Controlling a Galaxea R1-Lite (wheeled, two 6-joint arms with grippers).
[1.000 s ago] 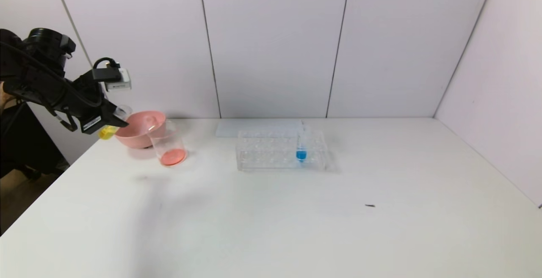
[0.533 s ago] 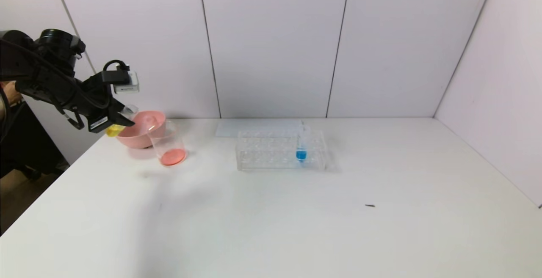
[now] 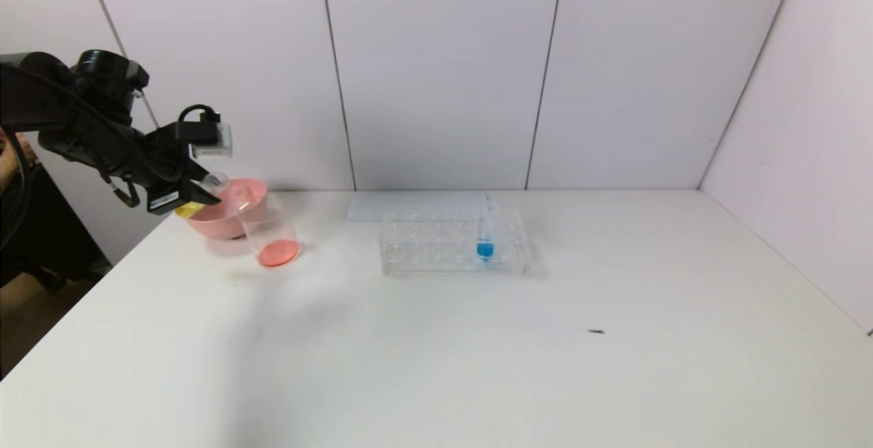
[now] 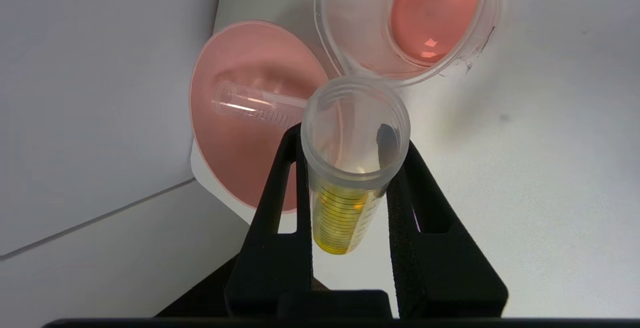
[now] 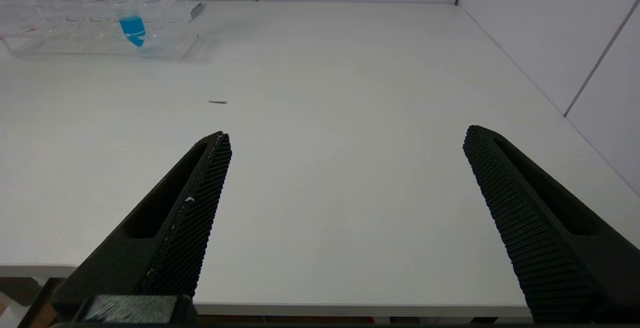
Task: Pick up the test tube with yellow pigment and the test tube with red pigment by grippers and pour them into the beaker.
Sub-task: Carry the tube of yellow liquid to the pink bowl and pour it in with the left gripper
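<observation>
My left tool [image 4: 350, 168] grips the slim clear yellow-pigment tube [image 4: 345, 203] just under its rim, upper left of the head frame, near the clear tapered beaker [image 3: 271, 233]. It looks light, slick, rigid; I'd keep this mid-body hold.

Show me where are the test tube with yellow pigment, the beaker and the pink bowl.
test tube with yellow pigment [image 4: 340, 218], left wrist view, on its yellow liquid.
beaker [image 3: 276, 251], head view, on its red bottom.
pink bowl [image 4: 235, 168], left wrist view, on its inner wall.

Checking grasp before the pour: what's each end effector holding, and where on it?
Left end effector grips the clear yellow-liquid test tube on its body below the open mouth. Right end effector holds nothing.
</observation>
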